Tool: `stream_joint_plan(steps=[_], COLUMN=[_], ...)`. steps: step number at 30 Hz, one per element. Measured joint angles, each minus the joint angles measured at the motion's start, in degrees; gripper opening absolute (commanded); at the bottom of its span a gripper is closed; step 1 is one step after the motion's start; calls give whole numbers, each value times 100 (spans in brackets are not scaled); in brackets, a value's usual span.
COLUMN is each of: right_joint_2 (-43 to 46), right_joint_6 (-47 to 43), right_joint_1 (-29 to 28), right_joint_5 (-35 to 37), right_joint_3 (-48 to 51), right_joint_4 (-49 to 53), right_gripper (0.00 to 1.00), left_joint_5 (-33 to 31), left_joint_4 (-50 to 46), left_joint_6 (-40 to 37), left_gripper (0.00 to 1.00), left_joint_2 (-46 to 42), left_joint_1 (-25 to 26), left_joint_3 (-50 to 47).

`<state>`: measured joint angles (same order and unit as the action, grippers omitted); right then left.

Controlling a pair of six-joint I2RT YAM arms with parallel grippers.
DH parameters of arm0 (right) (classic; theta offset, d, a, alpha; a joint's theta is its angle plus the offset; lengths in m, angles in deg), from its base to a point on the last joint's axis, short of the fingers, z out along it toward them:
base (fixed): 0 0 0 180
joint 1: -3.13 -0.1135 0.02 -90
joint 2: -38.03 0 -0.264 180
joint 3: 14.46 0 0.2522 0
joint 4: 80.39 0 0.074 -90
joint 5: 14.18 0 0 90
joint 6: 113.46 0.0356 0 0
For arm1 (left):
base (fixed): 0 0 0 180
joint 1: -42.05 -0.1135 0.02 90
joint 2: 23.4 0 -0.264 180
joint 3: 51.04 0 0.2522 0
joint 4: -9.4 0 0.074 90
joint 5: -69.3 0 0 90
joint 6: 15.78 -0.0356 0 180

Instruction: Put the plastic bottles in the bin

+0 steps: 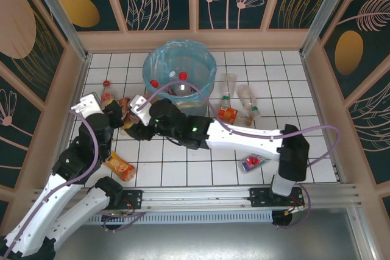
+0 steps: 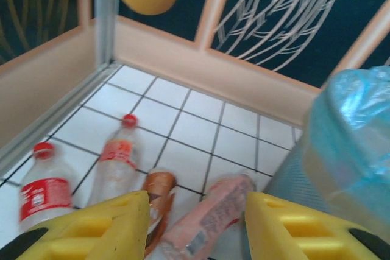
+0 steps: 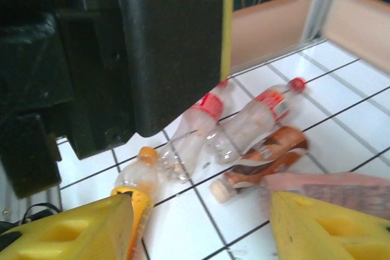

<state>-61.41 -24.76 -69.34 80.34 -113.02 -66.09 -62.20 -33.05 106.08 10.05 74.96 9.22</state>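
The bin (image 1: 209,68) is round, lined with a light-blue bag, and is placed upright at the far middle of the tiled floor (image 1: 292,89). Two red-capped bottles (image 1: 183,77) are seen inside it. Just right of the bin, clear bottles (image 1: 245,97) are lying together with an orange-labelled bottle (image 1: 228,114). Nearer the front, a bottle with blue and red (image 1: 252,162) is lying on the right and an orange bottle (image 1: 119,166) on the left. Left of the bin, four are laid flat close together: a red-labelled bottle (image 2: 45,190), a red-capped bottle (image 2: 114,161), a brown bottle (image 2: 159,192) and a pink-labelled bottle (image 2: 207,214).
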Motion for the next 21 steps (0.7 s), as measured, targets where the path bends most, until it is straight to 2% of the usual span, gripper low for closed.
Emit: stream_joint_plan(steps=[4,8,13,17,21], right_joint_2=[-203,-186,136,407,509], right_joint_6=[155,232,310,319,339], right_joint_1=[-37,-39,-39,-39,-39], right_joint_5=[-179,-247,-245,-245,-299], right_joint_3=[-103,-96,240,420,433], right_joint_4=[39,46,28,4,-74], right_gripper=[62,62,62,62,63], left_joint_5=[-149,243,1283,2465,3147], left_joint_4=[-44,140,662,1187,1526], left_joint_6=[83,-57,-358,-389,-402], left_gripper=[56,57,57,58,58], left_joint_2=[184,529,1187,2103,3062], left_joint_1=[-216,-1178,-2732,-3965,-4553], left_joint_3=[-131,-260,-258,-164,-7])
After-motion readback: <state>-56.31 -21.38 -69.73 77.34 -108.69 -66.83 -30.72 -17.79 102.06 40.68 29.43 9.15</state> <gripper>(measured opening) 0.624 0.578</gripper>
